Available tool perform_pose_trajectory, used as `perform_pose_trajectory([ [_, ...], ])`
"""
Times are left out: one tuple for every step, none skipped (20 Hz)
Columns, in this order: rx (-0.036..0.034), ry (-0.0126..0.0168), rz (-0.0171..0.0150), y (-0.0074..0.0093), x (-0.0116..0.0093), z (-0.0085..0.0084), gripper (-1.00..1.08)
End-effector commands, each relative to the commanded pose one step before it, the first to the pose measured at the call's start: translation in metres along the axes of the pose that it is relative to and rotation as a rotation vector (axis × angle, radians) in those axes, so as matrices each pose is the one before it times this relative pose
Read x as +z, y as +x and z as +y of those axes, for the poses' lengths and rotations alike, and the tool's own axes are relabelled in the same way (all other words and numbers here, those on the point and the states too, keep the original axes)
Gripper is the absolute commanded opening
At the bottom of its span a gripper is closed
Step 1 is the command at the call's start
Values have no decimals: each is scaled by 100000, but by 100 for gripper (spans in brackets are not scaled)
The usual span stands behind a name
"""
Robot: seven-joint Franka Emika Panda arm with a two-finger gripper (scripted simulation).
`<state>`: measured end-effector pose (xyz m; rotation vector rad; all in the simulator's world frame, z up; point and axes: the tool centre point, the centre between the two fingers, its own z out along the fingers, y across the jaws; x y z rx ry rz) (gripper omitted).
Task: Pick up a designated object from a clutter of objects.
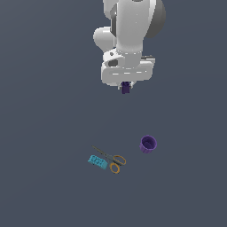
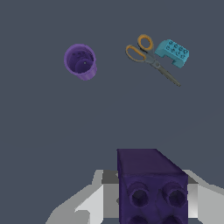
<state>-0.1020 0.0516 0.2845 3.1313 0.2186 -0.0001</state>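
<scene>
Exterior view: gripper (image 1: 126,87) clenched on dark purple piece (image 1: 126,88), well above cup (image 1: 148,144), scissors (image 1: 111,160), brick (image 1: 97,162); open floor around.

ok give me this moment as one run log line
gripper: shut on dark purple piece | piece: lifted off surface | purple cup, scissors, teal brick: on surface below

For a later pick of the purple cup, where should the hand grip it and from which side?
Grip the purple cup across its rim from straight above. It stands upright, mouth open upward, apart from the scissors and teal brick, so nothing crowds a top-down approach. One finger inside and one outside a wall also looks workable. The hand currently holds the dark purple piece.
</scene>
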Motion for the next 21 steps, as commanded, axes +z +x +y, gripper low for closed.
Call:
perform_pose_trajectory([
  [22, 20, -60, 396, -2249, -1481, -100],
  [-17, 66, 13, 176, -830, -531, -100],
  [0, 0, 0, 176, -783, -516, -100],
  [0, 0, 0, 170, -741, -489, -100],
  [5, 67, 17, 160, -708, -438, -100],
  [0, 0, 0, 162, -656, -433, -100],
  [0, 0, 0, 158, -612, -404, -100],
  [0, 0, 0, 152, -567, -375, -100],
  [22, 41, 15, 139, -531, -321, -100],
  [0, 0, 0, 133, -476, -315, -100],
  [0, 0, 0, 123, -428, -284, -100],
  [26, 39, 15, 108, -388, -225, -100],
  [0, 0, 0, 101, -330, -219, -100],
  [0, 0, 0, 91, -282, -187, -100],
  [0, 0, 0, 81, -235, -155, -100],
  [0, 0, 0, 71, -189, -125, -100],
  [0, 0, 0, 61, -146, -96, -100],
  [51, 41, 22, 45, -118, -29, -100],
  [0, 0, 0, 38, -68, -44, -100],
  [0, 0, 0, 23, -36, -23, -100],
  [0, 0, 0, 8, -11, -7, -100],
])
